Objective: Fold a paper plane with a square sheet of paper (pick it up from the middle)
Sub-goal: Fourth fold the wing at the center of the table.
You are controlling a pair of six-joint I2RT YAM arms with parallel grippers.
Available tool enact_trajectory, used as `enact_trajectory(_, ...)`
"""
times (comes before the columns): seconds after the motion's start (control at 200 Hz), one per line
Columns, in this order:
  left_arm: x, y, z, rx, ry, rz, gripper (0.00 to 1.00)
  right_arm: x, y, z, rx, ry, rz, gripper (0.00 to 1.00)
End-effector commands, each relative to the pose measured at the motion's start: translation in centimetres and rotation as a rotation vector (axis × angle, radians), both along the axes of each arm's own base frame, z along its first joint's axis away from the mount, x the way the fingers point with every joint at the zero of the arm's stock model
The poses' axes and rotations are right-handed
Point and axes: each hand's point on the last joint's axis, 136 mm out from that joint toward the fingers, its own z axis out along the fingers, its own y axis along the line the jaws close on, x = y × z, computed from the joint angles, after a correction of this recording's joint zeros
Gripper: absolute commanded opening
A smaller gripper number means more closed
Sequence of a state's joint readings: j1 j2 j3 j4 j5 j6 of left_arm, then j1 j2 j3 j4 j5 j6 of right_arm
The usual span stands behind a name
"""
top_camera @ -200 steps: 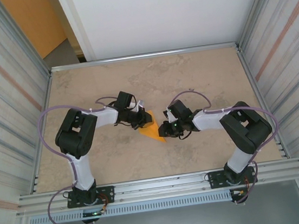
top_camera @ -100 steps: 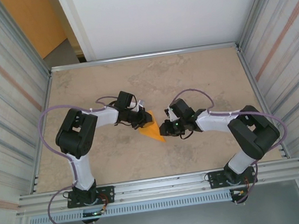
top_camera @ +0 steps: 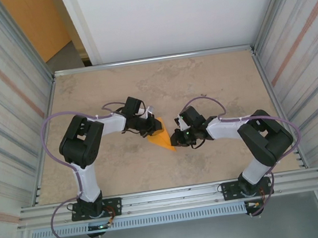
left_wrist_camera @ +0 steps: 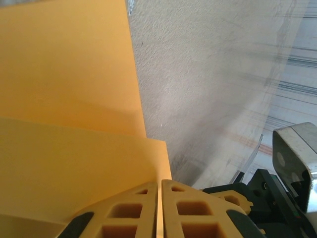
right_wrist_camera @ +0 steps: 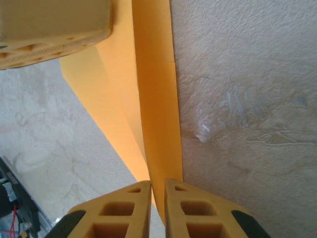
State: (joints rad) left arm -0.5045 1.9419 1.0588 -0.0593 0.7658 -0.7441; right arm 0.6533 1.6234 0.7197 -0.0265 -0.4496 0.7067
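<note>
Arms: elbows bent, forearms angled inward toward frame centre | left end effector (top_camera: pixel 151 130): pinched shut on upper-left edge of orange paper (top_camera: pixel 162 136) | right end effector (top_camera: pixel 175 139): closed on its lower-right tip (fingers nearly touching) | paper: pointed fold, low at tabletop (top_camera: pixel 200 79), frame centre

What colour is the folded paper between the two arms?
Plain bright orange, no pattern. The folded paper shows best in the left wrist view.

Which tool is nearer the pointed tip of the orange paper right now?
Right. The right tool pinches the orange paper right beside its pointed tip; the left tool grips the wide end, farther from the tip.
</note>
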Motion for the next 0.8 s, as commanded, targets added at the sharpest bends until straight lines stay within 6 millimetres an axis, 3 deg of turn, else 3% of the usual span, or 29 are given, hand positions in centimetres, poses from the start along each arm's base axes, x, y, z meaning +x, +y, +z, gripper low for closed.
enact_trajectory(0.0,0.0,-0.2,-0.4,0.014,0.005,-0.017,0.12,-1.0,-0.3,-1.2,-0.011,0.054,-0.004,0.14)
enact_trajectory(0.792,0.2,-0.4,-1.0,0.014,0.011,-0.027,0.12,-1.8,-1.3,-3.3,-0.058,0.1,-0.03,0.13)
